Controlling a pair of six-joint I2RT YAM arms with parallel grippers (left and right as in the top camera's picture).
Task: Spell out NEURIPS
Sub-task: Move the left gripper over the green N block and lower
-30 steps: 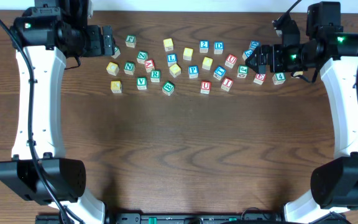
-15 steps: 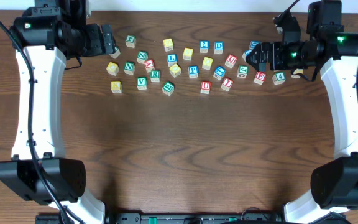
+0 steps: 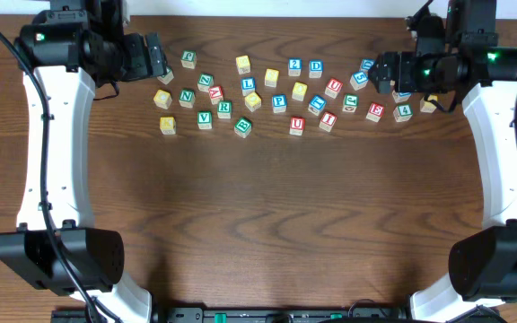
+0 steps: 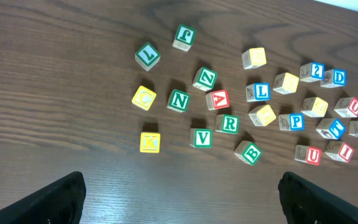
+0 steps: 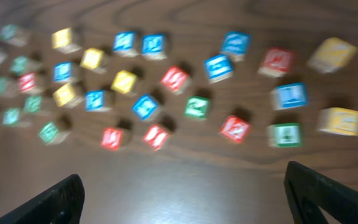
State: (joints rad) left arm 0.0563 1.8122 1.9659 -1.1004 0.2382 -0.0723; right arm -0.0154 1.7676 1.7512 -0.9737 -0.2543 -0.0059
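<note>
Letter cubes (image 3: 279, 103) — loose across table (image 3: 258, 215)

surface (image 3: 267, 215): dark brown wood with wavy grain, smooth, low satin sheen
N cube (image 4: 178, 100): pale bare wood on the sides; top face printed with a green frame and letter, matt
P cube (image 4: 296, 121): the same light wood, blue print, matt
A cube (image 4: 218, 99): light wood, red print
K cube (image 4: 150, 142): top face coated solid yellow, flat finish
left arm (image 3: 54, 152): smooth white shell, plastic look, faint gloss
right arm (image 3: 498, 152): the same smooth white shell; far joint housing black and matt
arm bases (image 3: 61, 256): black casing, matt
left claw (image 4: 182, 205) fingers (image 4: 55, 202): black, matt; plastic or rubber cannot be told
right claw (image 5: 188, 199) fingers (image 5: 48, 202): black, dull; view blurred
</note>
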